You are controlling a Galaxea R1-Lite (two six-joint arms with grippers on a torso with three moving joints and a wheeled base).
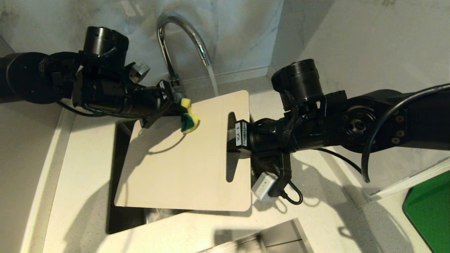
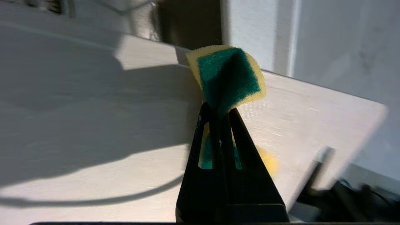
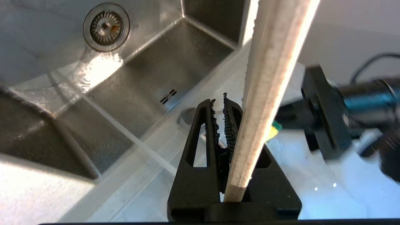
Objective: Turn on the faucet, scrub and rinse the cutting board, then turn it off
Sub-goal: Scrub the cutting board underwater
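We see water running from the faucet (image 1: 182, 35). Our right gripper (image 1: 232, 135) clamps the cutting board (image 1: 182, 161) over the sink (image 3: 131, 78). Our left gripper (image 1: 179, 109) pinches the sponge (image 1: 189, 117) on the board's far part. Scrubbing, rinsing and turning off are left.

Pale speckled tabletop (image 1: 88, 168) surrounding a recessed stainless-steel sink (image 3: 150, 72) with a round drain strainer (image 3: 106, 26) in its floor. Light marble-veined walls (image 1: 351, 38) meet in a corner behind, edged by a low white upstand. Strong light casts hard dark shadows across the tabletop. A bright green board (image 1: 430, 211) lies at the near right
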